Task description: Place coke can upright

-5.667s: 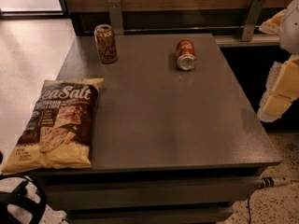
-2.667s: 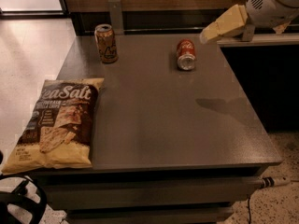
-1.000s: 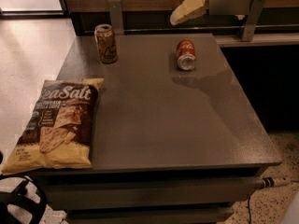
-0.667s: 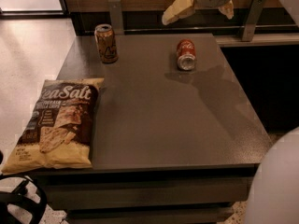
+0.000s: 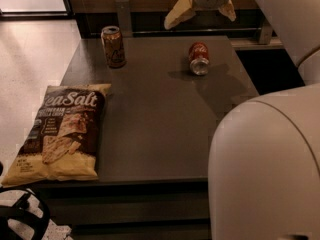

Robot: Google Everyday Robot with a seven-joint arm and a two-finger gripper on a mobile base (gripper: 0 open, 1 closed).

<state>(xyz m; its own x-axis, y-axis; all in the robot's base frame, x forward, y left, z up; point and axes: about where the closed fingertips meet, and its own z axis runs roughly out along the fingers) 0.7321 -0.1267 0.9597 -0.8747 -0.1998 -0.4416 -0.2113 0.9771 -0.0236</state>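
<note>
The coke can, red with white script and a silver end facing me, lies on its side on the dark grey table, at the far right part. My gripper hangs at the top of the view, above and just behind the can, not touching it. Its two cream fingers are spread apart, open and empty. The arm's large white body fills the right side and lower right corner of the view.
A tan/gold-brown can stands upright at the table's far left. A "Sea Salt" chip bag lies flat along the left front. A rail and posts run behind the table. Pale floor lies to the left.
The gripper has swung in from the right to over the far edge above the coke can. The arm's white body now covers the right front. The cans and bag have not moved.
</note>
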